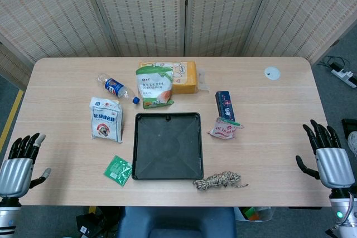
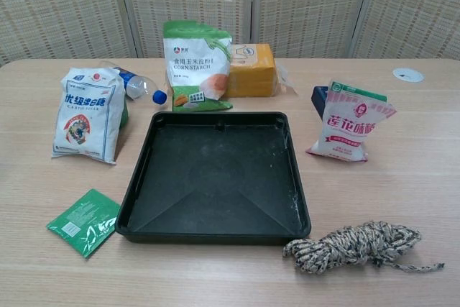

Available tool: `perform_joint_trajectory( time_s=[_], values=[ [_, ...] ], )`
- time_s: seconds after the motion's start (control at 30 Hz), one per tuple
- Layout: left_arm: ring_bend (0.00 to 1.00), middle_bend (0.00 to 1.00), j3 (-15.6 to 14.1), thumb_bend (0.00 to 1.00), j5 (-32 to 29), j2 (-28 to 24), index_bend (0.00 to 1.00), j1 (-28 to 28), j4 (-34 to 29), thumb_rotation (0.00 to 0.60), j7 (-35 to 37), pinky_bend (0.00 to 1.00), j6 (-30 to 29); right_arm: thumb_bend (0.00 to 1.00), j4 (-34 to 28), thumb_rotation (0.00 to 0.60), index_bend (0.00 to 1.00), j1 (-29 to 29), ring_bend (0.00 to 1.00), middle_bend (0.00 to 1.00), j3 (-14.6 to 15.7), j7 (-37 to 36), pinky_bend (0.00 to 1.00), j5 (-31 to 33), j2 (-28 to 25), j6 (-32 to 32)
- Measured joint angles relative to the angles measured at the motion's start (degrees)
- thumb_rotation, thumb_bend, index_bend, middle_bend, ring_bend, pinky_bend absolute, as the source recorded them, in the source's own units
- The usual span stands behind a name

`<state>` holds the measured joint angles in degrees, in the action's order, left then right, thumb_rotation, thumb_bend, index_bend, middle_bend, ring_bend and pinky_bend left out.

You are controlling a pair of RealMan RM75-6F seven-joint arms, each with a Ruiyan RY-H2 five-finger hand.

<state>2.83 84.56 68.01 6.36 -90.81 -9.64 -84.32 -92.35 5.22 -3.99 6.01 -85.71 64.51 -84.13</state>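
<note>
— Where are the hands?
— The left hand [image 1: 19, 163] and right hand [image 1: 329, 157] sit at the table's [image 1: 279, 154] near corners, fingers spread, holding nothing.
— Nearest things?
— A green sachet [image 1: 117, 170] toward the left; a rope bundle [image 1: 218, 180] toward the right, beside the black tray [image 1: 167, 121]. The pink packet [image 1: 225, 129] seems to stand upright

Even, bright overhead light; shadows are soft and short. Mild glare sits on the tray [image 2: 215, 177] floor. Both views are sharp, with slight bending at the head view's edges.
</note>
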Motion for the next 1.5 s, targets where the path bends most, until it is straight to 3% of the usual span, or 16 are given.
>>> perform_joint_trajectory(
  time_s=[0.47,0.9,1.17,1.5],
  values=[
    [0.05,0.07,-0.3,0.32,0.6,-0.5,0.07,-0.5,-0.8,0.600,0.2,0.00,-1.0,0.41,0.2,0.477,0.00,0.8,0.08,0.00,0.3,-2.0,0.00,-0.7,-0.2,1.1],
    [0.05,0.07,-0.8,0.32,1.2,-1.1,0.07,-1.2,-1.5,0.600,0.4,0.00,-1.8,0.41,0.9,0.476,0.00,8.0,0.11,0.02,-1.3,-4.6,0.00,0.9,1.8,12.3],
    [0.05,0.07,-0.8,0.32,1.2,-1.4,0.07,-1.4,-1.9,0.600,0.1,0.00,-1.8,0.41,4.5,0.477,0.00,15.3,0.15,0.04,-3.8,-6.4,0.09,4.3,5.4,21.8],
    [0.05,0.07,-1.0,0.32,0.7,-1.8,0.07,-1.9,-1.8,0.600,0.4,0.00,-2.0,0.40,13.1,0.477,0.09,24.7,0.24,0.15,-7.0,-9.2,0.31,9.3,13.0,32.5]
  ],
)
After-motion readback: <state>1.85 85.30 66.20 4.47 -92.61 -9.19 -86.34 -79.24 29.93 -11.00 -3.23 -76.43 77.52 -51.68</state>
